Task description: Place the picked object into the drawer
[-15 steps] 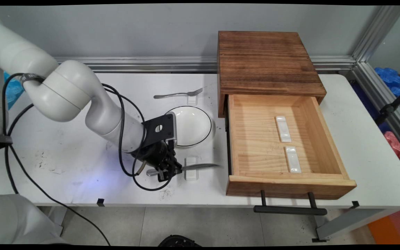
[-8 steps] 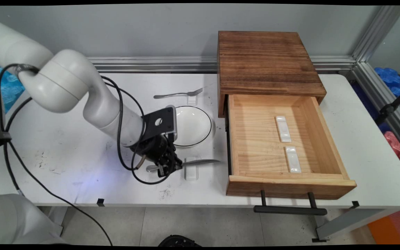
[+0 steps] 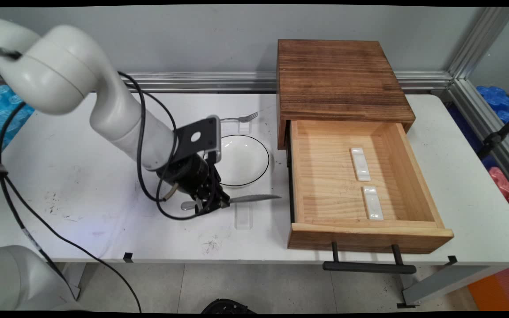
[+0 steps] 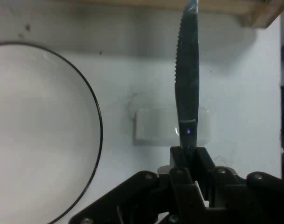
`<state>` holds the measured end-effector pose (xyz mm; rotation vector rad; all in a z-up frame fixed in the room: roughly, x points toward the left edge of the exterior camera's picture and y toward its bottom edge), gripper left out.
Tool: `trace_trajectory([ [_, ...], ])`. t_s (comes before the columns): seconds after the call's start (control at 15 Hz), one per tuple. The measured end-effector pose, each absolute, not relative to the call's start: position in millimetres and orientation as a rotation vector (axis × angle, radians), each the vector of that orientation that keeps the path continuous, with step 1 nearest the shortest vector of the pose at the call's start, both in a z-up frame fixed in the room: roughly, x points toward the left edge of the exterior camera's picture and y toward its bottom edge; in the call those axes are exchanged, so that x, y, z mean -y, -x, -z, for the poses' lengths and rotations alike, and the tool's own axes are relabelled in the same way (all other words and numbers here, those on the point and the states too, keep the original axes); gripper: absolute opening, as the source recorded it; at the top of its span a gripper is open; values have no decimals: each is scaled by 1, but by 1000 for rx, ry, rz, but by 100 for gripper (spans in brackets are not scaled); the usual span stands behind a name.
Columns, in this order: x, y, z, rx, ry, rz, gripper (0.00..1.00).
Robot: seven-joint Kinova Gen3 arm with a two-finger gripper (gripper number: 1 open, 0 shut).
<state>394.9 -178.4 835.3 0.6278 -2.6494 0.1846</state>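
Holding knife [image 3: 241, 199] above rest [image 3: 243, 218], gripper [image 3: 212, 205] closed

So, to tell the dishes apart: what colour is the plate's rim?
Black, a thin line round the white plate; clearest in the main view.

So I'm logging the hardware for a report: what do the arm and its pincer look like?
The arm is glossy white with rounded, tubular links and bulbous joints. Black cables loop loosely along it. A flat black bracket with a round hole sits at the wrist. The pincer is black, with a jointed linkage.
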Motion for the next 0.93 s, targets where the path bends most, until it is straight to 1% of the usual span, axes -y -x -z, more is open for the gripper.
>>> trace_trajectory([
  [0.47, 192, -390, -894, 2635, -590, -182, 0],
  [0.93, 222, -364, -936, 2600, -556, -200, 0],
])
